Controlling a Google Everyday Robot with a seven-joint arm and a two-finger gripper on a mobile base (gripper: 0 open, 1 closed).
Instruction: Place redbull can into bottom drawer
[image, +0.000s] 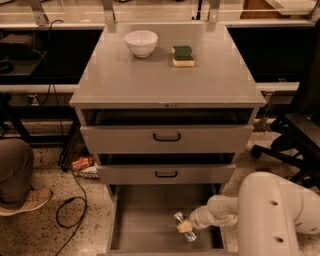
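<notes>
The bottom drawer (142, 222) is pulled out below two upper drawers with black handles. The redbull can (184, 226), a slim silver can, lies tilted inside the drawer at its right side, close to the floor. My gripper (186, 227) reaches into the drawer from the right, at the end of the white arm (235, 210). It is around the can's middle, with a yellowish finger pad (184, 227) over it.
A white bowl (141, 43) and a green-and-yellow sponge (183, 55) sit on the cabinet top (165, 80). A person's leg and shoe (20, 180) and a black cable (75, 200) are on the floor at left. A black chair (295, 140) stands at right.
</notes>
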